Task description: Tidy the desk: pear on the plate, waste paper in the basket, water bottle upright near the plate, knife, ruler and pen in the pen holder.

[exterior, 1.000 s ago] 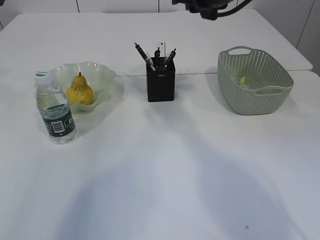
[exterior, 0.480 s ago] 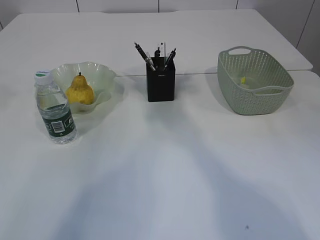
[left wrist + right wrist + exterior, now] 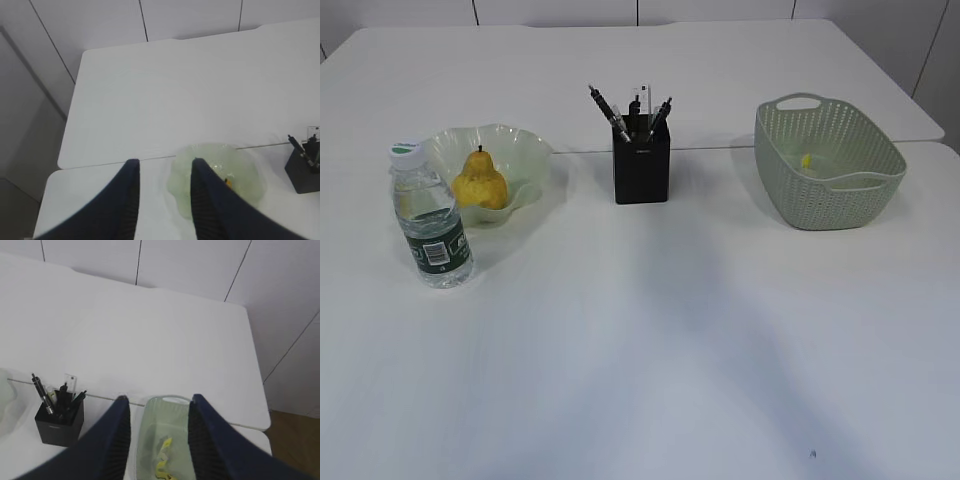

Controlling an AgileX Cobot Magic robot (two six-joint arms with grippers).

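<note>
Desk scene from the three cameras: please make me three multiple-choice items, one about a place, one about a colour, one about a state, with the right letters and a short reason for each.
1. Where is the pear?
A. in the basket
B. on the plate
C. beside the pen holder

2. What colour is the pen holder?
A. black
B. green
C. white

3. How is the water bottle placed?
A. lying on its side
B. standing upright by the plate
C. held in a pincer

Answers:
1. B, the yellow pear sits inside the wavy pale green plate.
2. A, the square holder with pens in it is black in the exterior view and both wrist views.
3. B, the bottle stands with its cap on top, just in front of the plate, and both pincers are open and empty, high above the table.
</note>
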